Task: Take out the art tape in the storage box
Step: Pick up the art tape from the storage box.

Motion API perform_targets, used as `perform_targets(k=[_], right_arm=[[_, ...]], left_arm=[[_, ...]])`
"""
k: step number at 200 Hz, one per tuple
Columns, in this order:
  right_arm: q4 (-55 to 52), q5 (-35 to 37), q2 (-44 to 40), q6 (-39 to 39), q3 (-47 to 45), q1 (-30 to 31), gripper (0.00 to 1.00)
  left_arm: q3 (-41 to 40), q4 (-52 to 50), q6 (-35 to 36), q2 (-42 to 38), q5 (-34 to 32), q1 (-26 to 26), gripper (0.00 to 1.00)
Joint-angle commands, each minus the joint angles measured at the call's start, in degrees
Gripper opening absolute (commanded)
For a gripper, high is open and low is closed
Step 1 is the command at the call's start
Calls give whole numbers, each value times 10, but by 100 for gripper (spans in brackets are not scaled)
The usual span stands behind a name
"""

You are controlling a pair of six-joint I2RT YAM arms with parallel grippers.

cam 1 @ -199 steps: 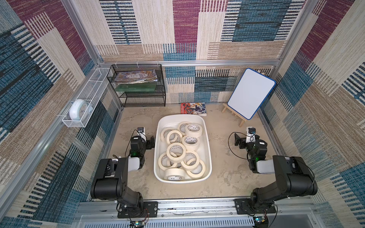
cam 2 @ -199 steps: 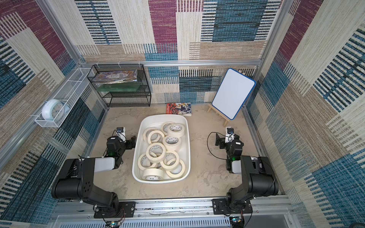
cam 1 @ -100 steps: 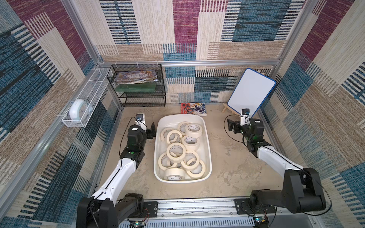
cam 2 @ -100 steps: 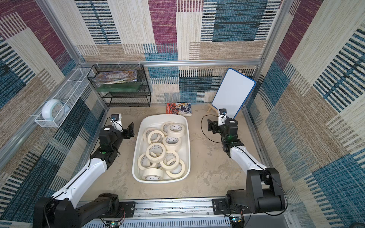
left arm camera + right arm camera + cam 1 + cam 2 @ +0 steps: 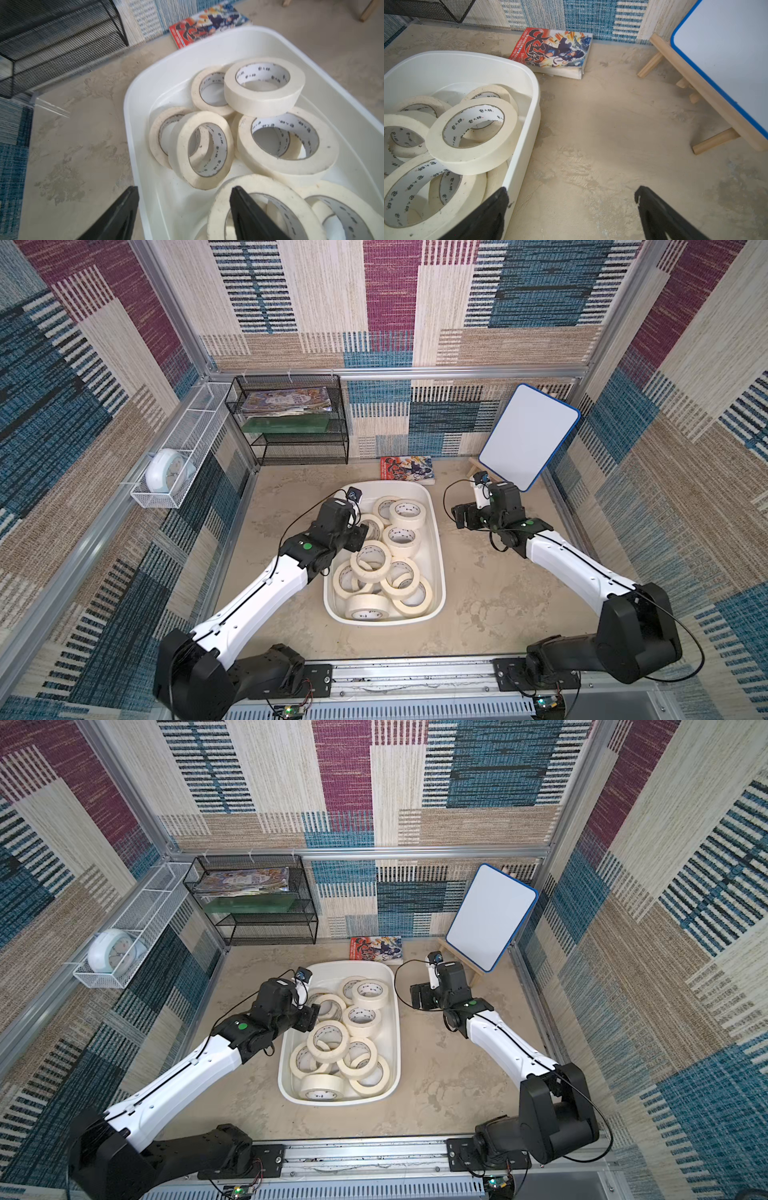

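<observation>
Cream tape rolls [image 5: 261, 99], about a dozen, are heaped in the white plastic storage box [image 5: 399, 490]; some lie flat, others lean on their neighbours, and all are inside the walls. The box sits mid-table on the sandy surface [image 5: 498, 593]. The left gripper [image 5: 182, 212] hangs over the box's left wall with its jaws spread and nothing between them. In the left wrist view one finger [image 5: 126, 207] is over bare table just outside the rim, while the other is above a roll inside; whether it touches that roll I cannot tell. The right gripper [image 5: 571, 199] is just right of the box toward its far end, jaws spread wide and empty. One of its fingers [image 5: 496, 207] is beside the box's right wall and the other is over bare table, clear of the tape. A red comic book [image 5: 407, 468] lies just beyond the box's far end. A whiteboard [image 5: 528, 437] stands on a wooden easel at far right, and a black wire rack [image 5: 291, 448] at far left. A white wire basket [image 5: 195, 435] on the left wall holds a clock [image 5: 166, 470].
</observation>
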Motion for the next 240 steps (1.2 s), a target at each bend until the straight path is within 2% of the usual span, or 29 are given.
perform_targets(k=[1, 18, 37, 69, 105, 130, 149, 158, 184, 240], right_arm=[[-24, -20, -1, 21, 0, 6, 100], [-24, -22, -3, 25, -6, 9, 100], [-25, -18, -10, 24, -11, 9, 99], [-29, -12, -12, 16, -11, 10, 100], [-28, -14, -8, 15, -9, 10, 100], [-29, -23, -6, 18, -6, 9, 99], [-31, -35, -4, 20, -4, 11, 100], [-39, -45, -2, 21, 3, 12, 99], [-72, -52, 19, 35, 42, 37, 100], [-100, -78, 123, 53, 188, 142, 89]], left_arm=[[29, -40, 3, 54, 27, 10, 73], [54, -41, -10, 104, 55, 25, 71], [63, -25, -22, 143, 45, 42, 70], [70, -5, -27, 175, 72, 58, 67], [74, 9, -26, 207, 61, 59, 58], [79, 13, -28, 220, 53, 59, 42], [80, 15, -29, 224, 34, 60, 13], [80, 15, -28, 221, 28, 61, 6], [88, 1, -31, 200, 24, 61, 2], [110, -40, -36, 112, 2, 58, 0]])
